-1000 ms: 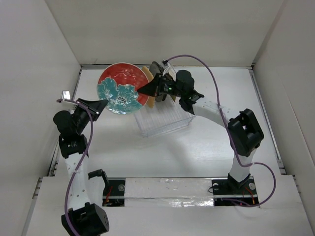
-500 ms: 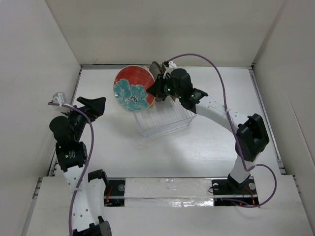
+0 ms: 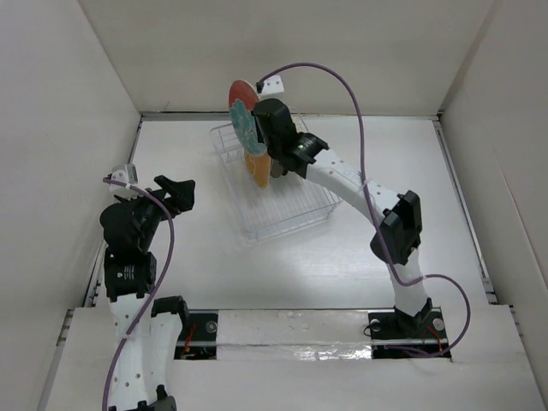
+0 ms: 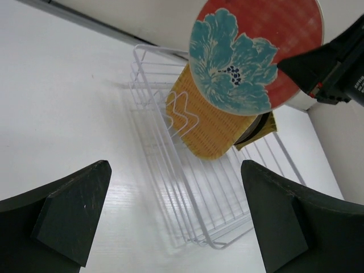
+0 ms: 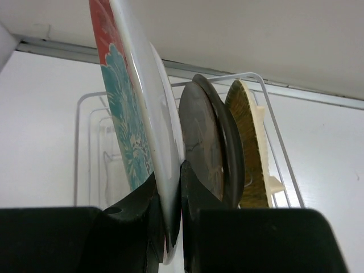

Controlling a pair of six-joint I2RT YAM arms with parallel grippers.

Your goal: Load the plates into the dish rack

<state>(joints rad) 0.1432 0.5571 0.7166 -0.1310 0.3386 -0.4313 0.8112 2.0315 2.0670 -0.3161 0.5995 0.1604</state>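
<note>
Red floral plate clamped at its rim in our right gripper, left gripper wide, empty; next we should lower it into a dish rack slot below the fingers.

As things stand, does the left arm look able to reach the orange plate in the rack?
Probably not cleanly: the open left gripper faces the orange plate, but the red plate, clamped in the right gripper, hangs across its upper part.
</note>
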